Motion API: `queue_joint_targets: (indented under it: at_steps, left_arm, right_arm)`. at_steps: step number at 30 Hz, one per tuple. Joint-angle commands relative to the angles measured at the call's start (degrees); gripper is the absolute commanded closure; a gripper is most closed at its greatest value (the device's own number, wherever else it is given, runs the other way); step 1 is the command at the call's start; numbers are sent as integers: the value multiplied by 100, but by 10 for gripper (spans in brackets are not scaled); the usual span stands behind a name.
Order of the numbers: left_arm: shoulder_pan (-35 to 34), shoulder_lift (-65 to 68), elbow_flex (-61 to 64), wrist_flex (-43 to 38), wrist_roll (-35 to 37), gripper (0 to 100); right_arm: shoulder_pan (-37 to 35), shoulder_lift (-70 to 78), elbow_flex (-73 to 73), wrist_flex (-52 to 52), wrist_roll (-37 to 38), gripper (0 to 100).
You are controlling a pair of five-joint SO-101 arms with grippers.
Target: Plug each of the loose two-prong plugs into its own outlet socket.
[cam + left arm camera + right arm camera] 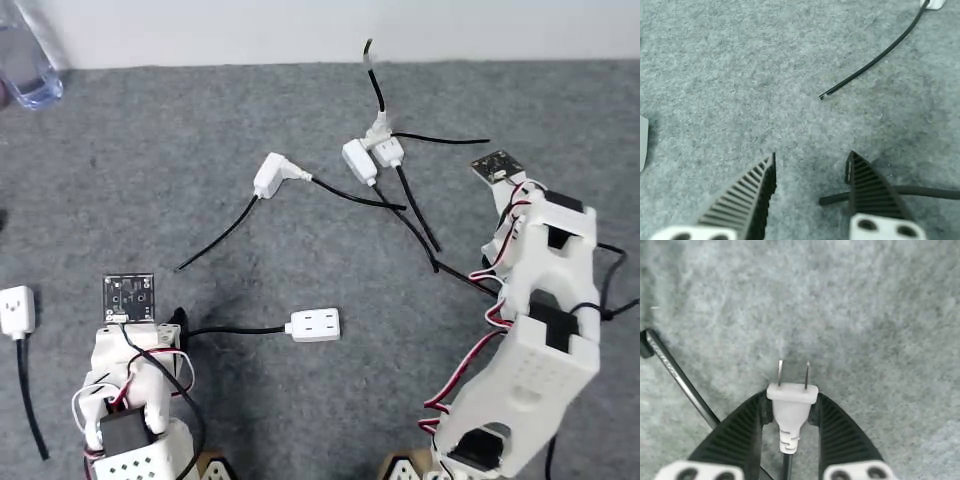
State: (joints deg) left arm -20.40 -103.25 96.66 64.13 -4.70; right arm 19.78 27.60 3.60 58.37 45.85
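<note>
While a two-prong plug [791, 395] is clamped in the right gripper [791, 401], insertion is judged not yet begun.
Prongs are pointed outward over grey carpet [880, 315]; left gripper [812, 157] is spread wide, empty, black cable [920, 191] beside one finger; next, plug likely needs carrying to mid-table outlet socket [315, 325], prongs lined to slots; those slots are seen unfilled.

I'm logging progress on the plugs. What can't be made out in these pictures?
High view: the right arm covers the right gripper and the plug it holds.
High view: the white cluster is too small to tell what is mated.
Left wrist view: a white object is cut off by the edge.
</note>
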Motion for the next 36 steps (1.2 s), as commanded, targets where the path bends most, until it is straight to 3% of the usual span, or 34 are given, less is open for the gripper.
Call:
queue_joint_targets:
  at_steps: [1,15,29,36]
  left_arm:
    - [26,-70,-22,44,-79,783]
    - [35,-79,-22,9,-79,785]
    - [18,-62,-22,53,-44,785]
    - [26,-70,-22,334,-53,784]
  right_arm:
    - [127,48,-53,-154,-35,991]
    - [277,-171,-35,-119,290,991]
    - [-330,-1736,-527,1692,-9,991]
    - [-462,-2149,-563,1569,-9,991]
